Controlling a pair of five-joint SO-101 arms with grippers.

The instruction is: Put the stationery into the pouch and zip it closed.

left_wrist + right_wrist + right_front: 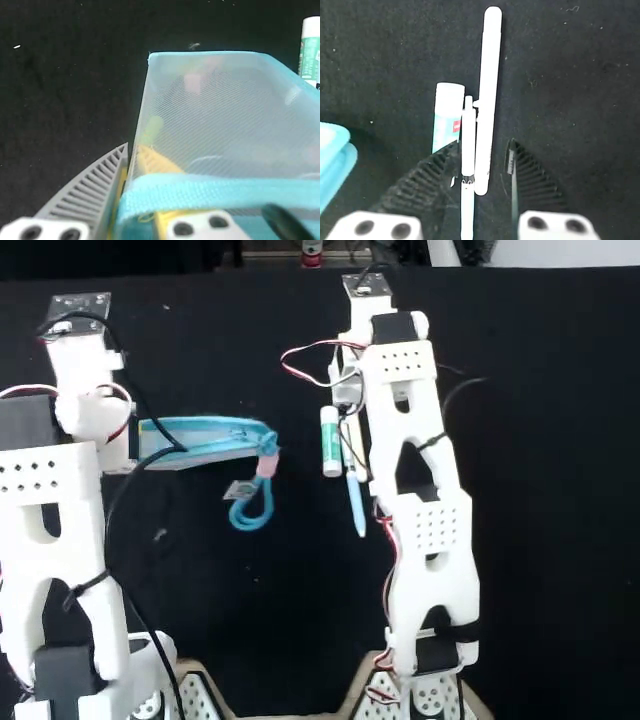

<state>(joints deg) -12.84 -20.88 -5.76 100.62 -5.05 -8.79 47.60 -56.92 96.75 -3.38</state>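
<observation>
Pouch held at one side, pens under the other gripper.
On the black table (540, 440), the left gripper (138, 448) is clamped on one end of the mesh pouch (205, 440). The pouch looks soft and floppy, so it is best held by its firmer zip band (210, 192). The right gripper (483, 142), jaws apart, straddles a marker (488, 75) and a thin pen (468, 130) beside a glue stick (446, 115). These look light, stiff and likely to roll, so take them mid-barrel. The pouch's contents are unclear.

The black table (540, 490) carries a glue stick (331, 443), a white marker (488, 75) and a thin pen (468, 145) side by side near its middle, with the teal pouch (205, 438) at their 9 o'clock.
</observation>
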